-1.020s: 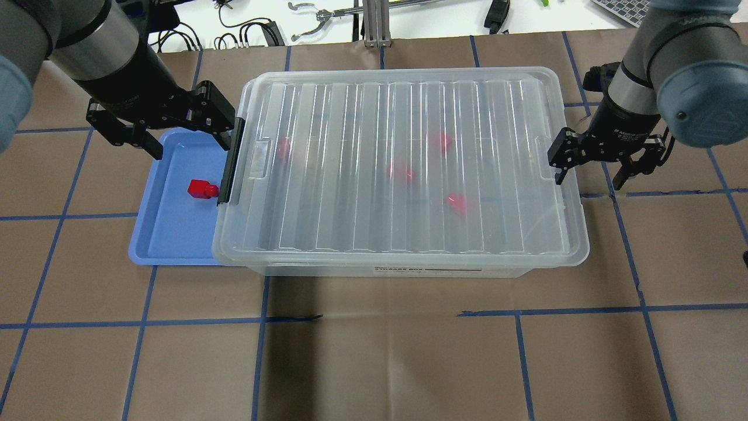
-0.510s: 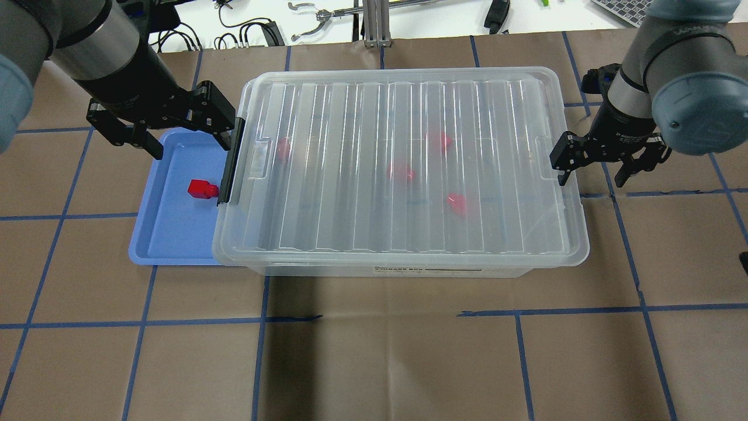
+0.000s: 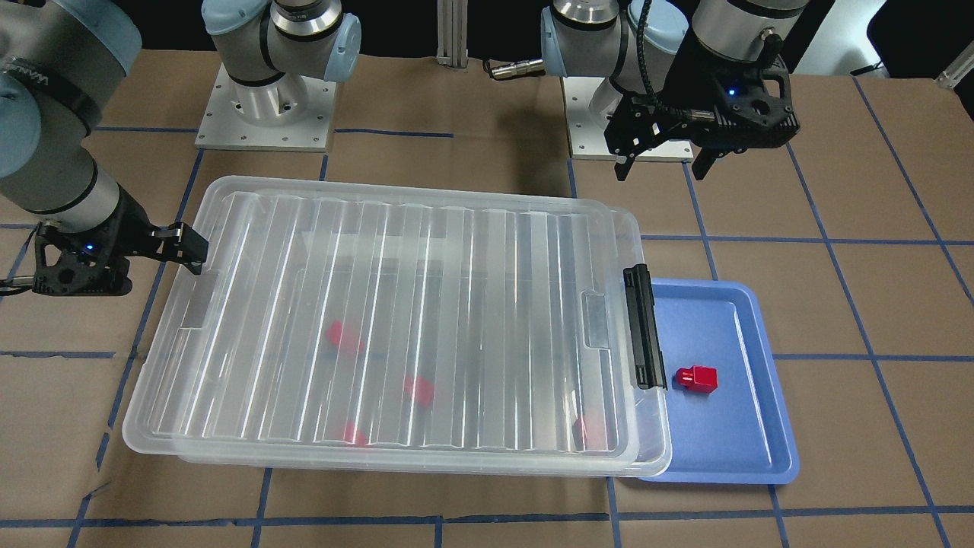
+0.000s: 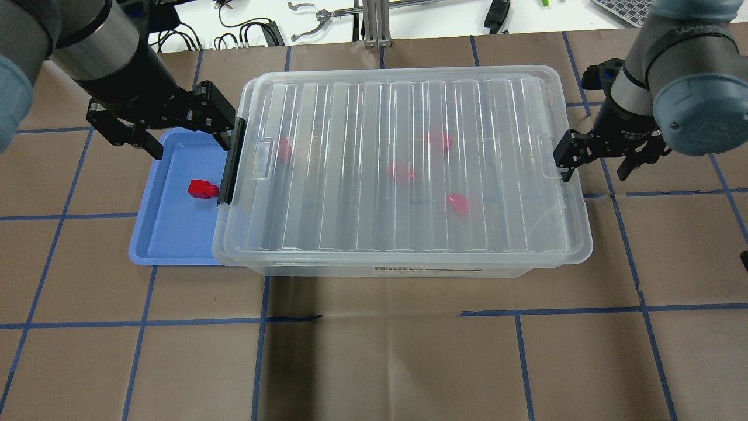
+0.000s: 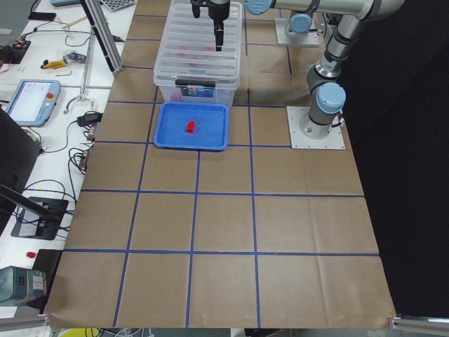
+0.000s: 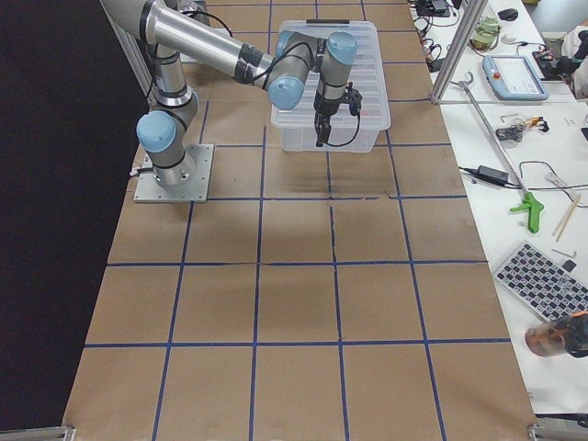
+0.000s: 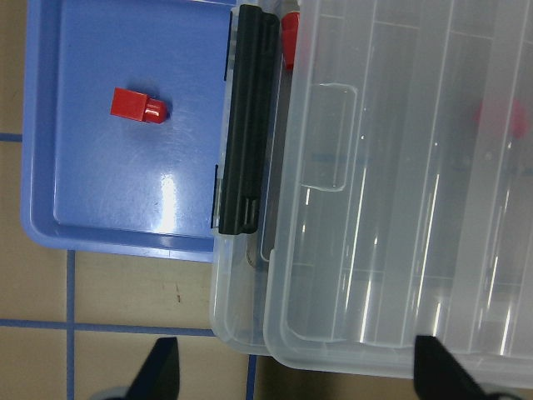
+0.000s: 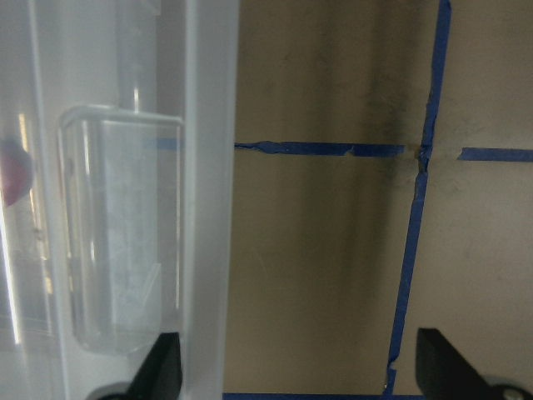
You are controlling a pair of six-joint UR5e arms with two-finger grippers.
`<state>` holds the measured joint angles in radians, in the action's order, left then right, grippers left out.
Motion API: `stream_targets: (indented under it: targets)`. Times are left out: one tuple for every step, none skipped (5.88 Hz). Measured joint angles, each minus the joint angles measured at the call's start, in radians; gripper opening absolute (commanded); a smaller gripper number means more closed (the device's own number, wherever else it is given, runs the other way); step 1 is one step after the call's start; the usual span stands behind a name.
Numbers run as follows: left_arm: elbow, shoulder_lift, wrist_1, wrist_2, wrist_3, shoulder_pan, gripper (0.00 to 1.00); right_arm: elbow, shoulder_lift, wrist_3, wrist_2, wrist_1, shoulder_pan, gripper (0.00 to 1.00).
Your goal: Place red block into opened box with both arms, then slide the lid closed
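A red block (image 4: 201,189) (image 3: 697,378) (image 7: 137,106) lies on the blue tray (image 4: 169,237) left of the box (image 4: 409,270). The ridged clear lid (image 4: 403,105) (image 3: 396,228) lies over the box, and several more red blocks show through it. The box's black clip bar (image 4: 230,161) (image 7: 246,125) is at its tray end. My left gripper (image 4: 191,146) (image 3: 660,169) (image 7: 300,375) hangs open and empty above the tray's far end. At the lid's other short end, my right gripper (image 4: 593,174) (image 8: 300,371) is open, with one finger at the lid's rim (image 8: 208,167).
Brown paper with blue tape lines covers the table (image 4: 374,351). Cables and tools lie on the white bench (image 4: 327,17) beyond the far edge. The arms' base plates (image 3: 262,114) stand behind the box. A side bench (image 6: 524,138) holds a tablet and tools.
My right gripper has moved slightly sideways at the lid's right end. The lid's right end has shifted a little. The left gripper and the tray's block have stayed put.
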<state>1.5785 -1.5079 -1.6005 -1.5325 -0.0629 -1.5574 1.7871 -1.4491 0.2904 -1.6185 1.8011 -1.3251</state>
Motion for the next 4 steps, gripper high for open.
stream_targets:
  targets:
    - [0.000,0.000,0.000,0.000,0.000,0.000,0.98,0.000,0.001,0.040,0.001,0.003,0.019,0.99]
    - [0.000,0.000,0.000,0.000,0.000,0.000,0.98,-0.001,0.001,0.053,-0.001,0.006,0.027,0.99]
    - [0.000,0.000,-0.001,0.000,0.000,0.000,0.98,-0.001,0.001,0.062,-0.001,0.009,0.040,0.99]
    - [0.000,0.000,-0.001,-0.001,0.000,-0.001,0.98,-0.001,0.001,0.080,0.000,0.011,0.062,0.99]
